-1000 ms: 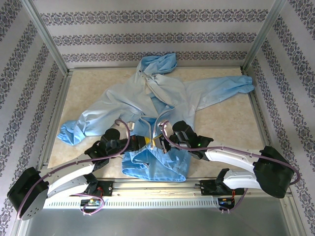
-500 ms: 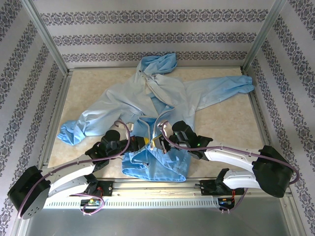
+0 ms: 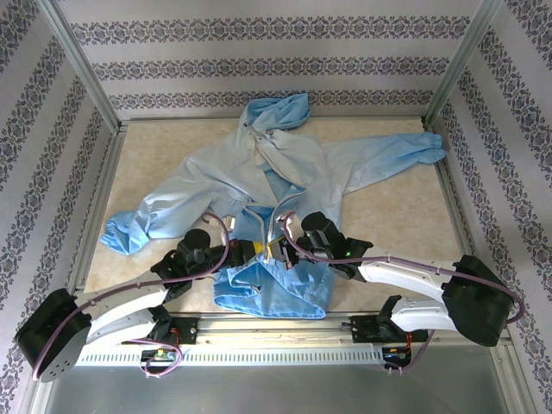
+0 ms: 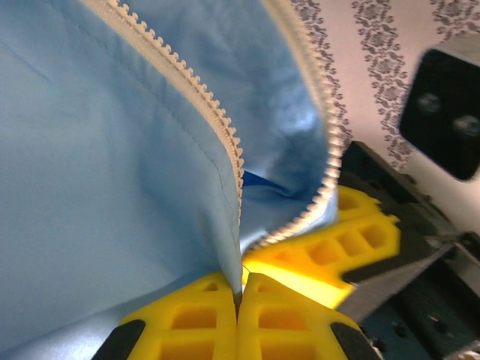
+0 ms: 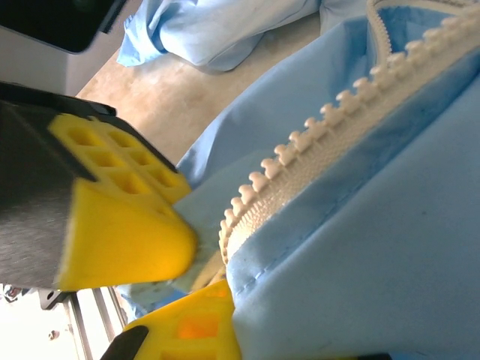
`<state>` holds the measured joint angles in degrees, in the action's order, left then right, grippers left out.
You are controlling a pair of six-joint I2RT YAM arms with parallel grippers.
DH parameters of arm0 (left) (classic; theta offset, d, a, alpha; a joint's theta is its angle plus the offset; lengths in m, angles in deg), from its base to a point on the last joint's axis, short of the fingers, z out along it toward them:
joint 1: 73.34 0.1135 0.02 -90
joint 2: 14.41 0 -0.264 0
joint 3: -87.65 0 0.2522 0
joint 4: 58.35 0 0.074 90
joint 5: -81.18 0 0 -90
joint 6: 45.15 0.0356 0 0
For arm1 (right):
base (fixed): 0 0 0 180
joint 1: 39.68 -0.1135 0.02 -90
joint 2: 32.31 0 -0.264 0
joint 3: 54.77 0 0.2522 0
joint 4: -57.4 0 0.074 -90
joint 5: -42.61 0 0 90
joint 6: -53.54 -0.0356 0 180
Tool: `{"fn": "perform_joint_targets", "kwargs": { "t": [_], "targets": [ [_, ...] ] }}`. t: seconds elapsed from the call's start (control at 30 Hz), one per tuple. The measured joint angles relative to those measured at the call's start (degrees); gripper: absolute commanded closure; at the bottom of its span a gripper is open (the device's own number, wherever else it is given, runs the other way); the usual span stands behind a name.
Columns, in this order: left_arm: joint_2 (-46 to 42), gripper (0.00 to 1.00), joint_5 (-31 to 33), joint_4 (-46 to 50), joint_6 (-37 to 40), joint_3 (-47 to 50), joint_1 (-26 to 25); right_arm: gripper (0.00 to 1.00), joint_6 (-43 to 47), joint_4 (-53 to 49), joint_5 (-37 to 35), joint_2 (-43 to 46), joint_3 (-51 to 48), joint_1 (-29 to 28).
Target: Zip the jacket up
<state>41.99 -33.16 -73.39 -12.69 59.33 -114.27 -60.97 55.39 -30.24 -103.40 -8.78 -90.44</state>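
Note:
The light-blue hooded jacket [image 3: 259,172] lies spread on the table, hood far, sleeves out to both sides. Its pale zipper strip [image 3: 278,216] is parted at the lower front. My left gripper [image 3: 247,248] and right gripper [image 3: 276,250] meet there, tips almost touching. In the left wrist view my left gripper [image 4: 238,294] is shut on the jacket's left front edge, just below its zipper teeth [image 4: 214,120]. In the right wrist view the other zipper row [image 5: 315,142] runs down into my right gripper [image 5: 229,289]. It is shut on that edge, with fabric covering one finger.
The jacket's bottom hem [image 3: 272,302] hangs bunched near the table's front rail [image 3: 276,326]. Beige tabletop [image 3: 397,216] lies bare to the right and left of the body. Metal frame posts and patterned walls close in the sides and back.
The left arm has shifted very slightly. The jacket, both grips and the right arm look the same.

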Motion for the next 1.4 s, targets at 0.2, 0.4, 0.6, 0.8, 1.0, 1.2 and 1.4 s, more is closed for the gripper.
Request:
{"fn": "perform_joint_targets", "kwargs": {
  "t": [0.2,0.4,0.6,0.8,1.0,1.2,1.4],
  "targets": [
    [-2.47,1.0,0.15,-0.07,-0.02,1.22,-3.04,1.0,-1.92,0.07,-0.17,0.0,0.02,0.46],
    [-7.63,1.0,0.74,2.78,-0.17,3.04,-3.39,1.0,-2.34,-0.13,-0.2,0.46,0.02,1.18],
    [-17.62,1.0,3.15,8.59,0.5,3.02,-3.39,1.0,-1.44,-1.25,-0.13,4.17,0.02,1.92],
    [-17.33,1.0,4.66,10.6,3.17,1.14,-3.21,1.0,0.48,-1.27,2.93,8.46,0.0,2.69],
    [-11.58,1.0,1.38,7.91,5.31,-2.75,-2.99,1.0,0.94,-1.27,8.46,11.02,0.0,5.64],
    [-10.69,1.0,0.42,4.55,6.36,-3.45,-2.82,1.0,0.87,-1.27,11.93,11.78,0.0,7.43],
    [-9.81,1.0,0.42,2.12,6.32,-3.45,-2.82,1.0,0.7,-1.22,12.98,12.28,0.0,7.54]
  ]
}}
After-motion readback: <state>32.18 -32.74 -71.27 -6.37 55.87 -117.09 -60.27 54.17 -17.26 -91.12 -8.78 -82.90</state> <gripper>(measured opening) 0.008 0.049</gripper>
